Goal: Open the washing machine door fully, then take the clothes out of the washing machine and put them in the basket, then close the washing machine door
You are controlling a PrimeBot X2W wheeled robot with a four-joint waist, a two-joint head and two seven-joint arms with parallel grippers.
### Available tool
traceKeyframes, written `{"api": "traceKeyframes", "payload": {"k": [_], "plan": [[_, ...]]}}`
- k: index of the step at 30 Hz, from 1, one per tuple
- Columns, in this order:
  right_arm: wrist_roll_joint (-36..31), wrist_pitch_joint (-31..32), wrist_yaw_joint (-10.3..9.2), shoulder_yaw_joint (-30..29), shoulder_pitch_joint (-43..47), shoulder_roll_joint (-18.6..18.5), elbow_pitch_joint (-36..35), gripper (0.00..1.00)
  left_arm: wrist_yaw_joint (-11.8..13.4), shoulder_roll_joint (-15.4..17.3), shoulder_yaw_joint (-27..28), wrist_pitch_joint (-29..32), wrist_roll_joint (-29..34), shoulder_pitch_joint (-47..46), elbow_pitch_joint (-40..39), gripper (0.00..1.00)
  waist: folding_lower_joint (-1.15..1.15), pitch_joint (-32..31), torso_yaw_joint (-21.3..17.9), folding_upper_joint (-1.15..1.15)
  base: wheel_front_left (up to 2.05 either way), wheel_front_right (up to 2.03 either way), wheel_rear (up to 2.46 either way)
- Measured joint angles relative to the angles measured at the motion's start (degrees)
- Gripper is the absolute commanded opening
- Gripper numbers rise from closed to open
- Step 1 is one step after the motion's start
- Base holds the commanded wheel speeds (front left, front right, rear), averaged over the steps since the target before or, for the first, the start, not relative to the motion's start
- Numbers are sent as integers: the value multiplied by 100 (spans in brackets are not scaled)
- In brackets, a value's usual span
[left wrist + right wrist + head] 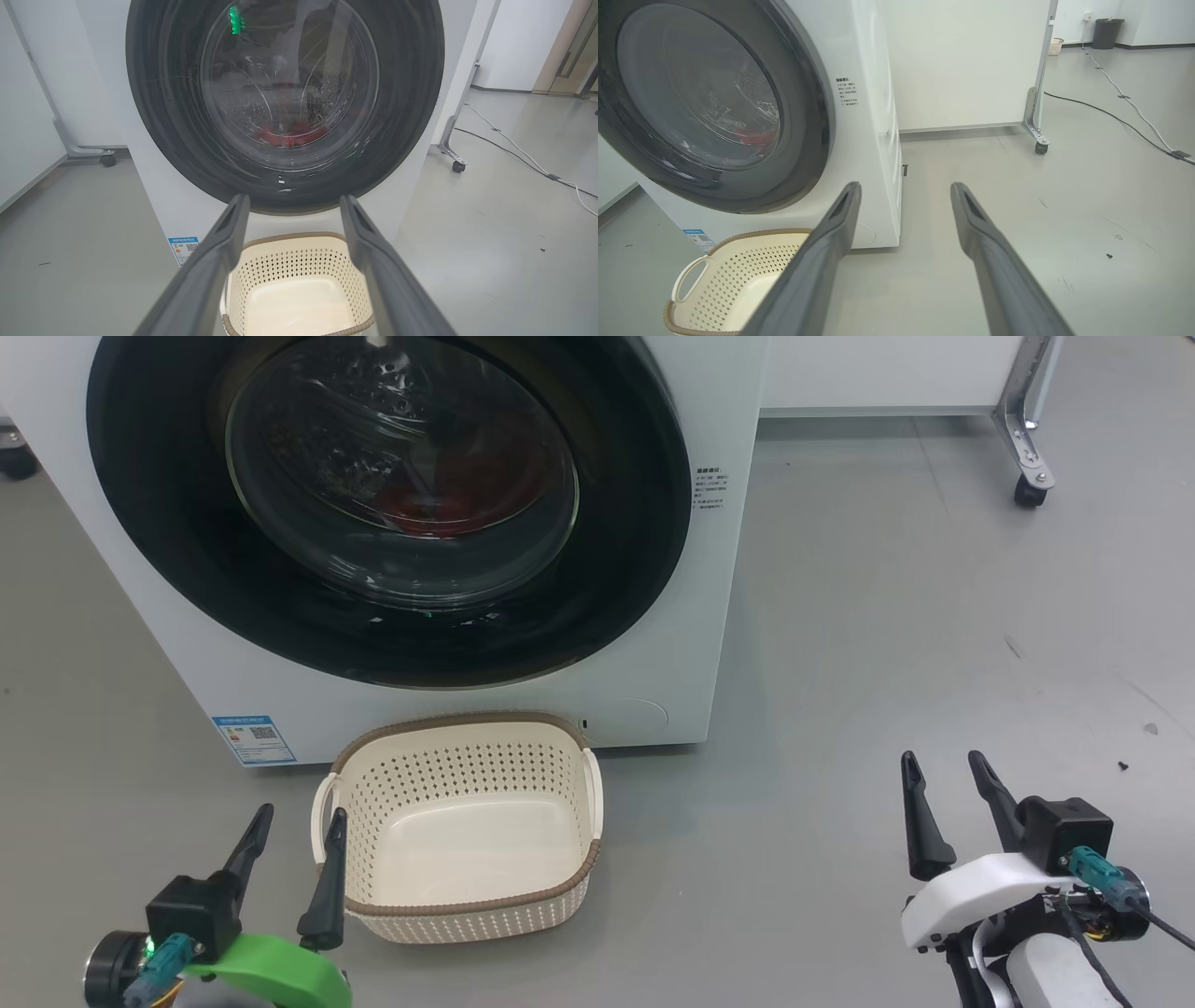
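The left gripper (302,810) has its two dark fingers spread wide apart and holds nothing. The right gripper (941,758) is spread wide too, and it is empty. Both hang low over the grey floor (887,616).

The basket (467,721) sits on the floor just to the right of the left gripper and well to the left of the right gripper. There is nothing in it. Its white handle (322,803) is below the left fingers, and they do not touch it.

The washing machine (724,616) stands ahead of both grippers, right behind the basket. Its round black door (149,523) is shut flat against it. The red clothes (467,485) lie inside, low behind the glass, up ahead of the left gripper. A small blue sticker (254,739) is on the machine's bottom corner, straight ahead of the left gripper.
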Motion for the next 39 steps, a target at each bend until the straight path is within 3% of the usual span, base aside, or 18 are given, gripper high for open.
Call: {"api": "traceKeyframes", "payload": {"k": [11,30,31,32,39], "plan": [[-814,-218,-43,63,-17,14,74,100,134,63,-171,-201,695,-29,112,100,0,4,21,0,0,0,0],[-825,-218,-42,-170,-20,166,125,100,135,14,-107,-201,641,-54,243,100,0,11,29,0,0,0,0],[-833,-218,-42,-179,-20,171,126,70,135,13,-107,-201,641,-54,245,100,0,10,30,0,0,0,0],[-846,-218,-41,-189,-20,176,129,0,135,13,-107,-201,641,-55,247,100,0,9,30,0,0,0,0],[-856,-218,18,-234,-20,200,168,0,134,9,-90,-201,641,-63,258,100,0,5,30,0,0,0,0]]}}
